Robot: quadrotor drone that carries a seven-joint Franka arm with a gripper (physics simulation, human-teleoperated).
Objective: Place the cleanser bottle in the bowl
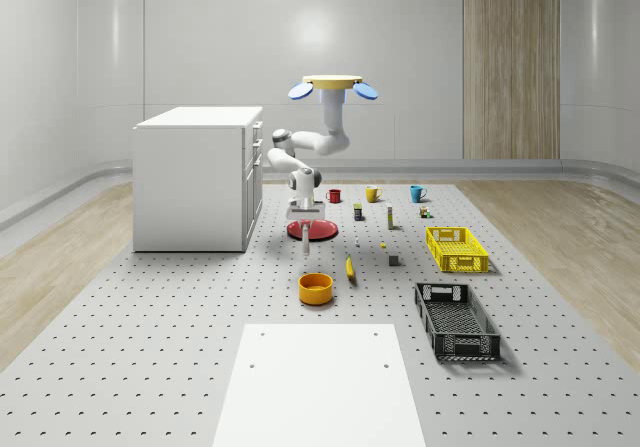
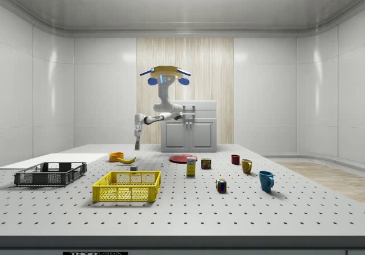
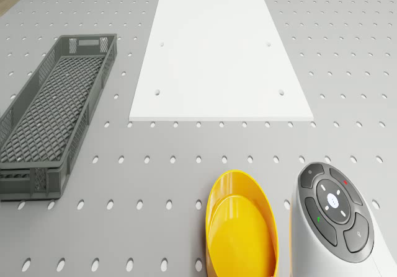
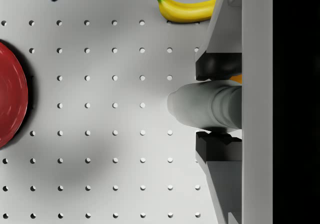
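The drone (image 1: 333,87) hovers high over the table's far part, beside the white cabinet (image 1: 195,177), with its arm bent down. My gripper (image 1: 306,219) is shut on the cleanser bottle (image 1: 306,242), a slim whitish bottle that hangs above the table near the red plate (image 1: 312,230). In the wrist view the grey-white bottle (image 4: 205,106) lies gripped between the two dark fingertips (image 4: 216,67). The orange-yellow bowl (image 1: 315,288) stands empty on the table, nearer the front than the bottle. In the drone view the bowl (image 3: 242,227) sits beside the arm's wrist (image 3: 335,218). The side view has the bottle (image 2: 137,145) to the right of the bowl (image 2: 116,157), only a little higher than its rim.
A banana (image 1: 350,268) lies right of the bowl. A yellow crate (image 1: 456,248) and a black crate (image 1: 456,319) stand at the whole-scene view's right. A white sheet (image 1: 320,387) covers the front. Mugs (image 1: 372,194) and small items line the back.
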